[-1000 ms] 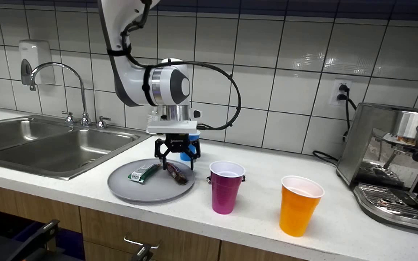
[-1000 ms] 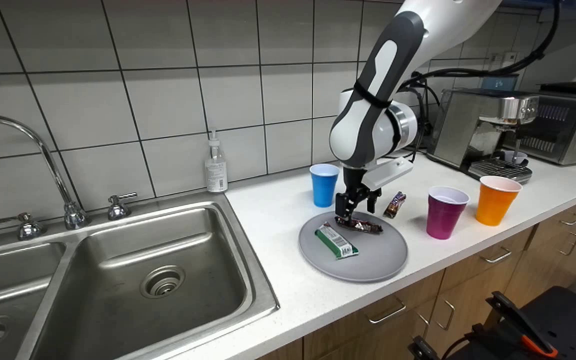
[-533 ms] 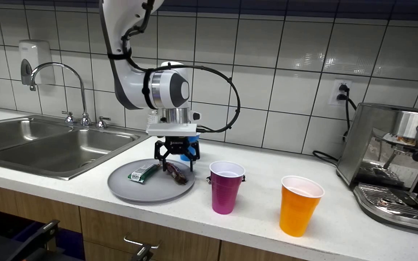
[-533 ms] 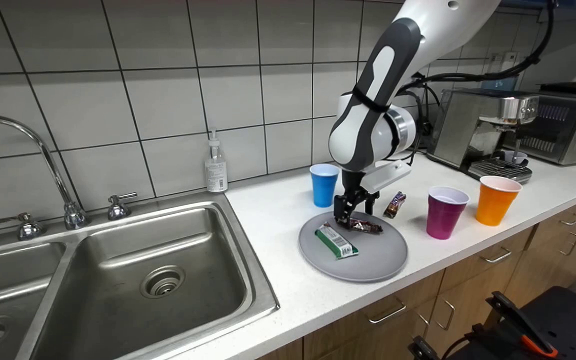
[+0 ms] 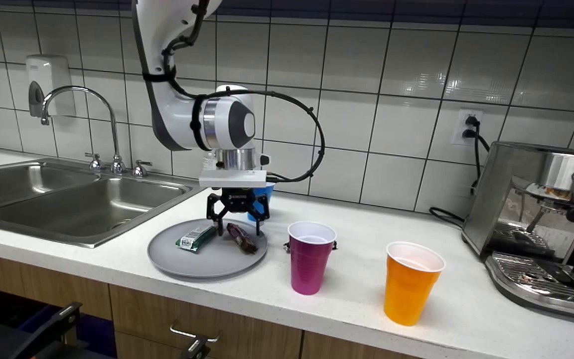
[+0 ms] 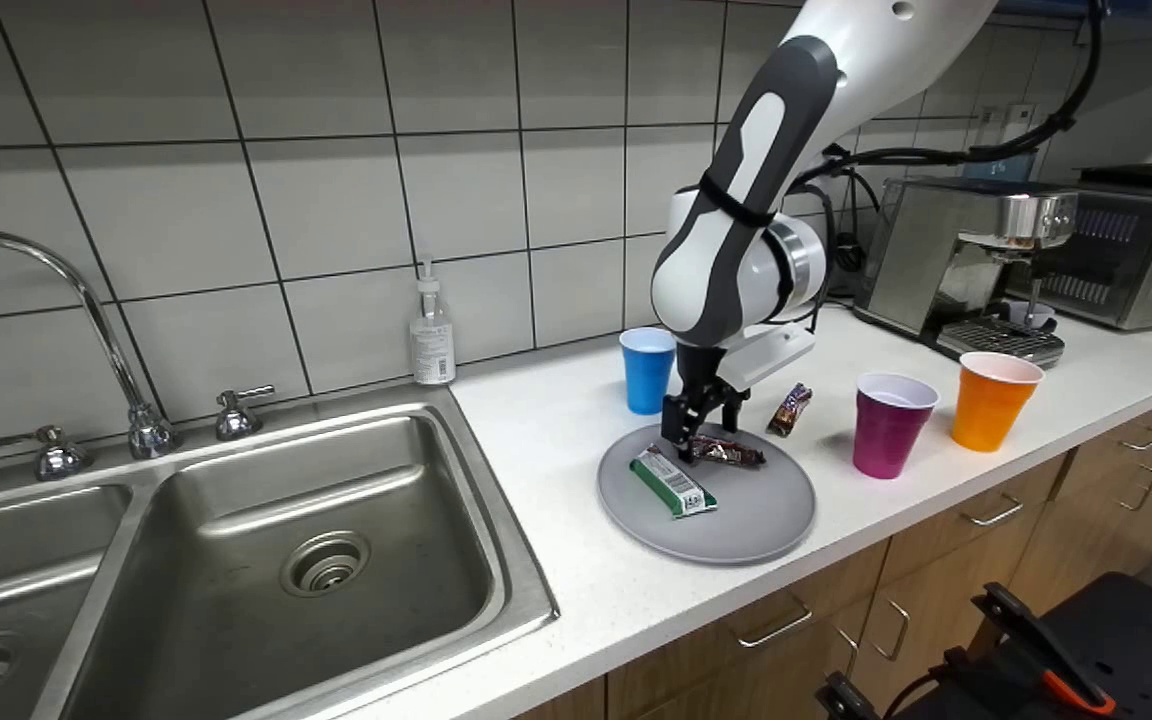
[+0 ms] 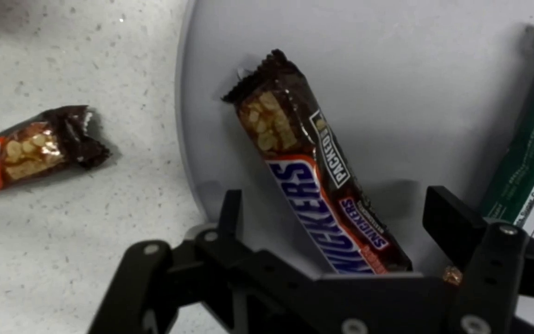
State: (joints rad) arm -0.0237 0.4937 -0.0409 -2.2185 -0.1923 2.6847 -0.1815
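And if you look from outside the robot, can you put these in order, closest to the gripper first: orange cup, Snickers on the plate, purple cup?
In both exterior views, from the gripper:
1. Snickers: on the plate, by the gripper's tips.
2. Purple cup: right of the plate.
3. Orange cup: farther right, past the purple cup.

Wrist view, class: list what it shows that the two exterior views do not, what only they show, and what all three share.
Only the wrist view: legible SNICKERS lettering on the brown bar.

Only the exterior views: the sink, orange cup and coffee machine.

All three share: that brown bar, the grey plate, the green-wrapped bar and the open tool.
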